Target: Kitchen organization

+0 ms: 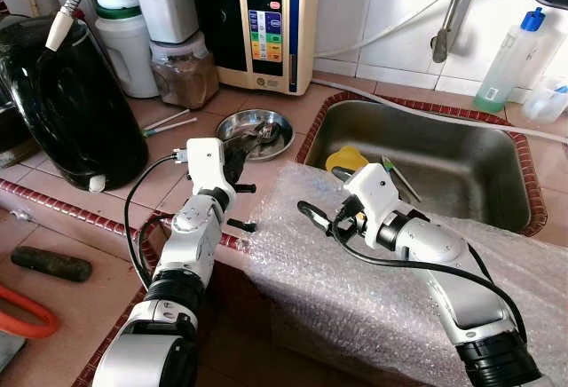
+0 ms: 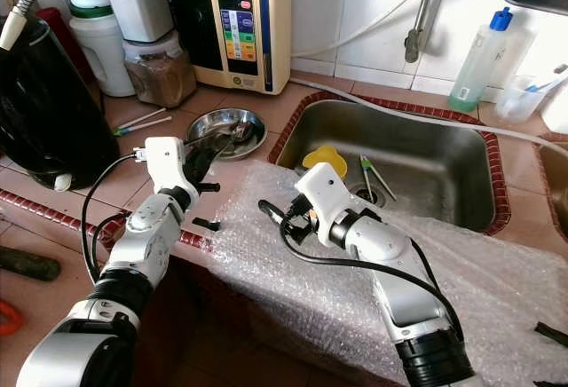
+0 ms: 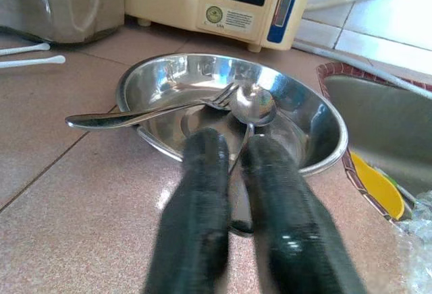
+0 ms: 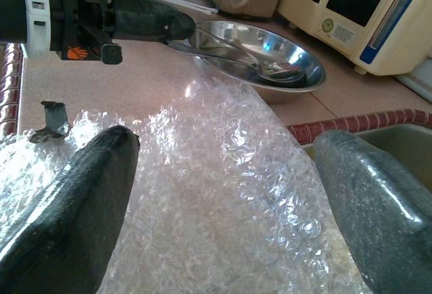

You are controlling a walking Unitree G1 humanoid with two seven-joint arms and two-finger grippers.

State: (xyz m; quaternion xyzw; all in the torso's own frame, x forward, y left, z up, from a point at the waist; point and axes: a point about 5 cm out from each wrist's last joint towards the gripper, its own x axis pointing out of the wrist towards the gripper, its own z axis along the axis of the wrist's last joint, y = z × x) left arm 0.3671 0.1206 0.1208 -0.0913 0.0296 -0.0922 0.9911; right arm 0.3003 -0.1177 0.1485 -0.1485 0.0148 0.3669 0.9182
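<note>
Left gripper [image 3: 233, 193]: fingers nearly together, just above the handle of a spoon [image 3: 251, 107] whose bowl lay in the steel dish [image 3: 307, 122].
Right gripper [image 4: 223, 193]: spread wide and empty above the bubble wrap [image 4: 223, 172].
Doing it well: I judged a straight lift best, as a fork [image 3: 145, 113] lay touching the spoon.
Around: sink [image 1: 461, 165] beside the dish; water unit [image 1: 262, 19] behind; black kettle [image 1: 67, 107] on the table [image 1: 177, 169].
In the way: the fork and the dish rim.

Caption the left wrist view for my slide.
Left hand just above a spoon handle at the rim of a steel bowl, a fork lying across it.
</note>
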